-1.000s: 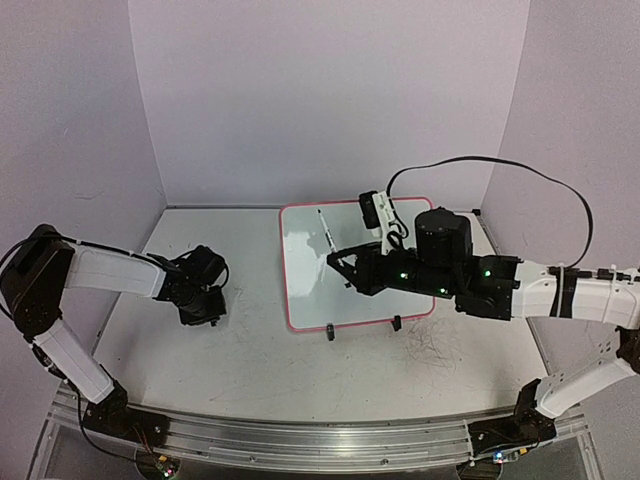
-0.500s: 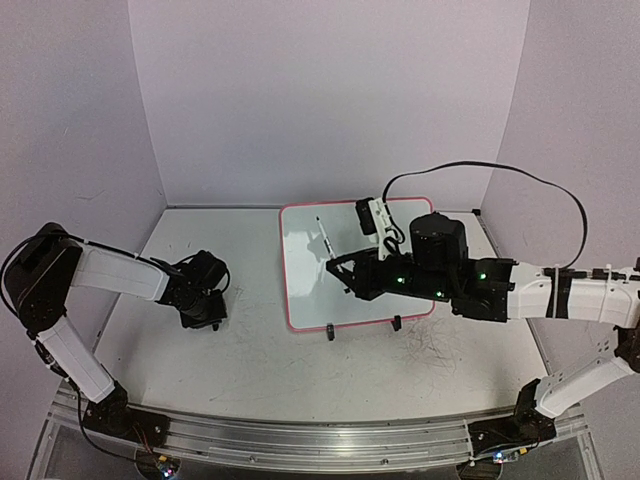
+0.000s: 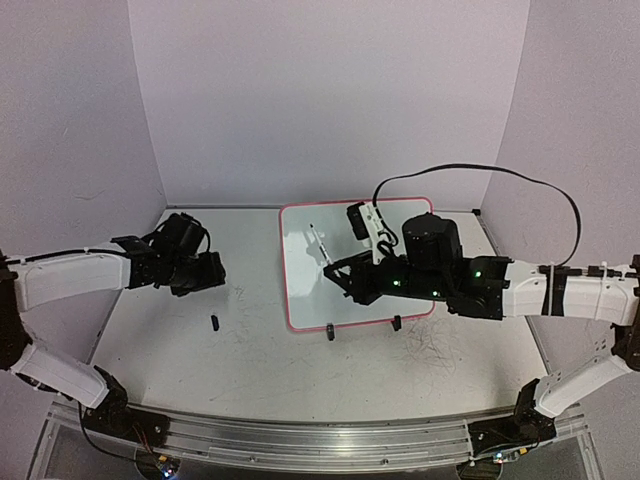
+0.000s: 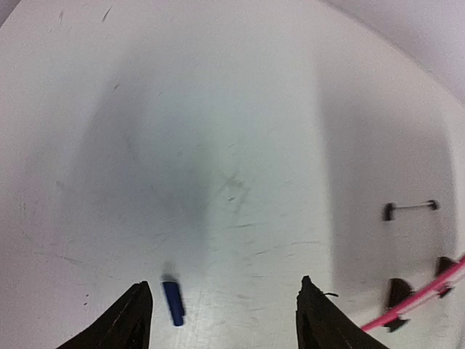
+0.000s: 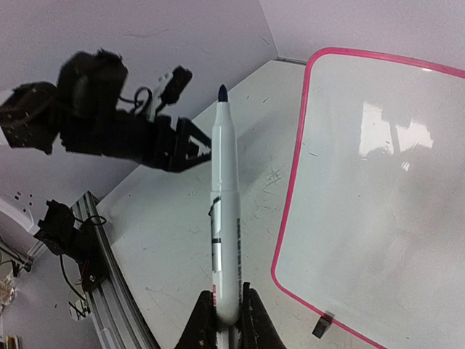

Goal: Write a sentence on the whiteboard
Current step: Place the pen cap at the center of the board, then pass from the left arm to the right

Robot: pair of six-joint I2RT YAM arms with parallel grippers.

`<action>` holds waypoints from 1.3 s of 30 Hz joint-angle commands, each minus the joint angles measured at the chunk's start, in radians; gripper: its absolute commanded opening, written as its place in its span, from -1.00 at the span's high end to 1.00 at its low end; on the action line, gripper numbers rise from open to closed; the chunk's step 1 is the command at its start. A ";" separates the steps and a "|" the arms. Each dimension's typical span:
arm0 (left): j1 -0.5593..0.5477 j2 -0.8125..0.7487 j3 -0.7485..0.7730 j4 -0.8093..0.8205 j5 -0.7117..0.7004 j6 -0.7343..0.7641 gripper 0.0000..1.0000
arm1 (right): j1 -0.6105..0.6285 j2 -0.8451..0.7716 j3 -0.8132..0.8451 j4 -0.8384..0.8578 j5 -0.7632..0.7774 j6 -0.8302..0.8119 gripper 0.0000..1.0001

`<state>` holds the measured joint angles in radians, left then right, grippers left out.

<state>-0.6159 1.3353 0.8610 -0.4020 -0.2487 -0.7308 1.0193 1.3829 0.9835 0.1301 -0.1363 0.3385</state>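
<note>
Whiteboard (image 3: 305,285) lies flat in the middle of the tabletop (image 3: 250,365), its pink-red rim toward the back wall and its two black clip feet (image 3: 330,331) at the near edge. The top view alone gives both arms at once. The right arm reaches in low from the right and crosses the board's right half. The left arm is bent and raised over the left side of the table, well apart from the board. The right wrist view shows what the top view barely resolves: the right gripper (image 5: 227,305) is clamped on the lower barrel of a white marker (image 5: 224,211). The marker's dark blue tip is bare and points out past the board's left rim toward the left arm. The board's white face (image 5: 378,182) carries patches of glare. The left wrist view shows the left gripper (image 4: 223,283) with its jaws spread wide and nothing between them, hanging above the tabletop. A small blue cap (image 4: 173,302) lies on the surface just inside the left finger (image 4: 131,323). In the top view that cap (image 3: 214,322) is only a dark speck, nearer the camera than the left gripper (image 3: 212,272). The right gripper (image 3: 338,268) sits over the board's middle with the marker (image 3: 321,245) slanting away.
</note>
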 commanded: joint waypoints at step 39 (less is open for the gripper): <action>-0.170 0.021 0.201 0.138 1.245 0.316 -0.02 | -0.003 0.191 0.345 -0.463 -0.467 -0.452 1.00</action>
<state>-0.7750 1.3512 1.0746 -0.2898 0.9844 -0.4191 1.0170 1.5711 1.2849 -0.3386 -0.6286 -0.1083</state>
